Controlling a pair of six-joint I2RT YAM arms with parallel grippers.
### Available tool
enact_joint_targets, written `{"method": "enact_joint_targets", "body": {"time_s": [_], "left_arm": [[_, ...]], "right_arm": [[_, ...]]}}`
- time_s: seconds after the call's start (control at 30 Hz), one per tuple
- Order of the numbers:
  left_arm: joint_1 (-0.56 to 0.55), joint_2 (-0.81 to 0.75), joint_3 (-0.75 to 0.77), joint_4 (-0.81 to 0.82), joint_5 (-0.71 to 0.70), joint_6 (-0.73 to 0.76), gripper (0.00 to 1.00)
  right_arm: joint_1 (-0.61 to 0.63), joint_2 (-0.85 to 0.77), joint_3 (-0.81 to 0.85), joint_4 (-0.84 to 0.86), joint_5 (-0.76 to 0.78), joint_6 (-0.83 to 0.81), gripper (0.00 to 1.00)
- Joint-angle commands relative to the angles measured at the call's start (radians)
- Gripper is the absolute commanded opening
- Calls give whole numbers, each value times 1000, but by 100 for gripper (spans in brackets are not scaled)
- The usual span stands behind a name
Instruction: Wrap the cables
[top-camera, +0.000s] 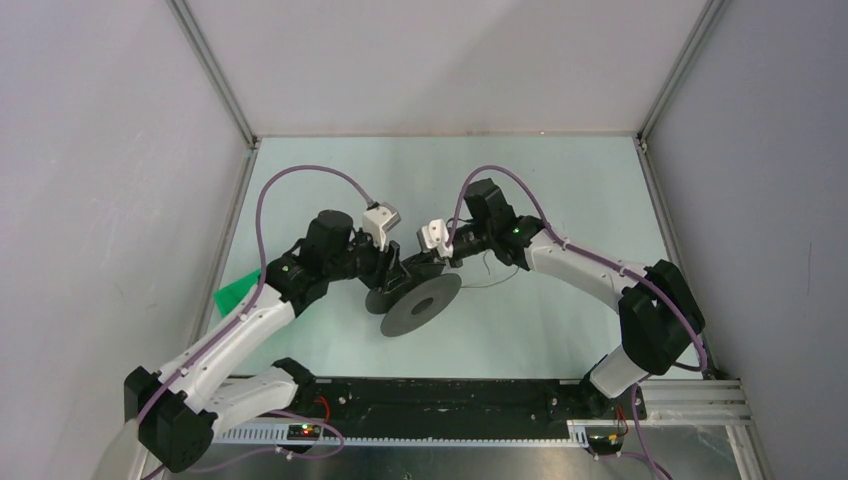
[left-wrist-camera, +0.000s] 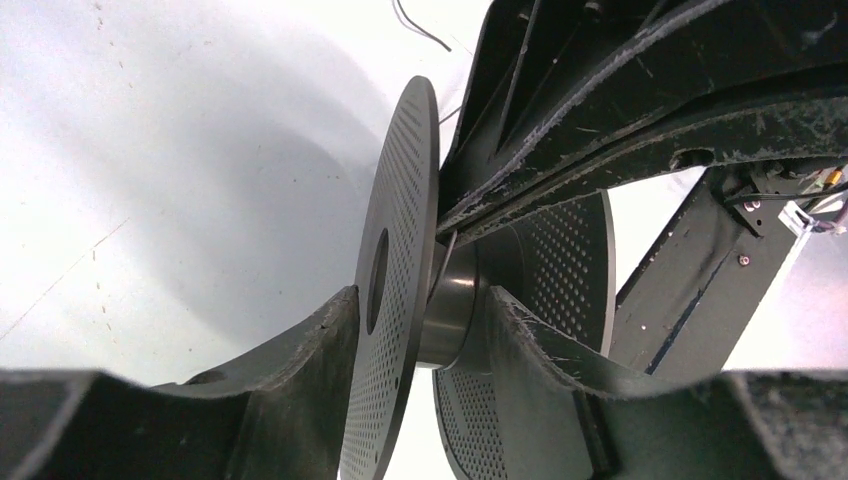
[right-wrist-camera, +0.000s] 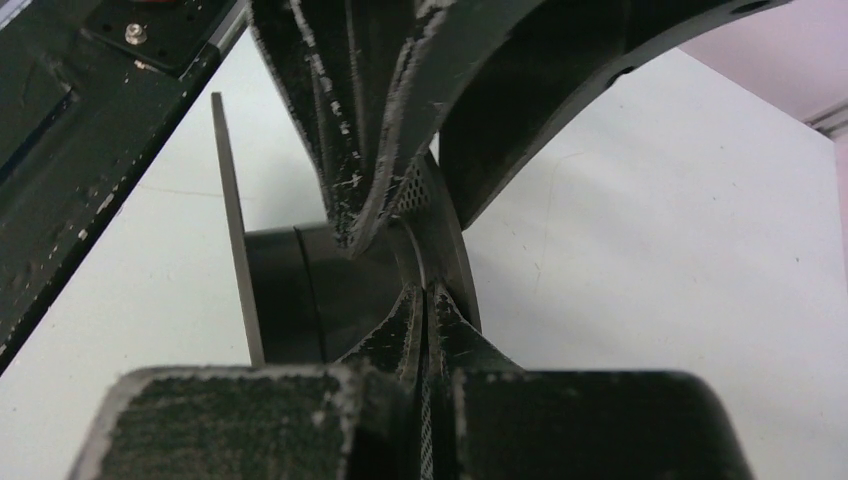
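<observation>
Opens the left jaws at the dark grey spool (top-camera: 420, 303), one finger (left-wrist-camera: 290, 370) outside the near flange, the other between the flanges against the hub, spool tilted. Presses the right jaws fully together, tips down between the two flanges, just beside the hub. Trails thin black cable (left-wrist-camera: 422, 33) loose on the counter (top-camera: 560, 200) just beyond the right jaws. Shows a fine strand between those tips and the hub; cannot tell whether nipped.
</observation>
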Motion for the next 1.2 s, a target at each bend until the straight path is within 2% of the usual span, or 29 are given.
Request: {"method": "enact_joint_targets", "body": {"time_s": [0.0,0.33,1.17], "left_arm": [[6,-31,27,28,-5,25,55],[6,-98,3,-5,-53,30,59],[-15,-1,21,4,-127,28,55]], "right_arm": [[5,-12,31,75,22,101,0],[11,-8,31,53,37,101,0],[15,10,31,56,15,111,0]]}}
